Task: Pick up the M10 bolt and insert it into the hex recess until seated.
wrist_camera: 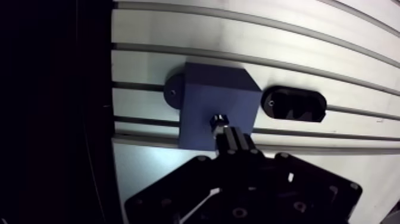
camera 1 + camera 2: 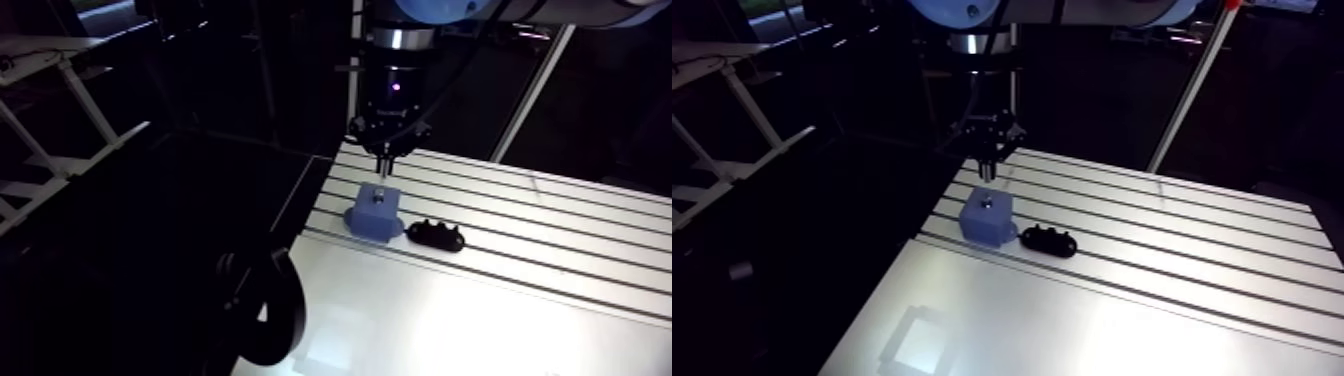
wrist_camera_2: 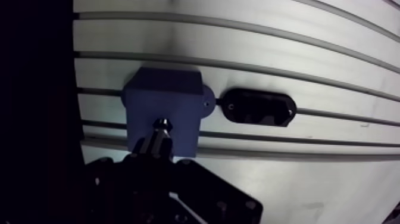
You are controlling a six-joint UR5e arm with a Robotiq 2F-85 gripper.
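Fingers are above the M10 bolt in the blue block.

Just beside blue block, black clamp

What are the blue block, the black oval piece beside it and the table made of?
The blue block looks like matte plastic: even colour, no glints. The black oval piece is likely plastic too, slightly glossy, but too dark to be sure. The table is bare metal: brushed sheen, bright reflections.
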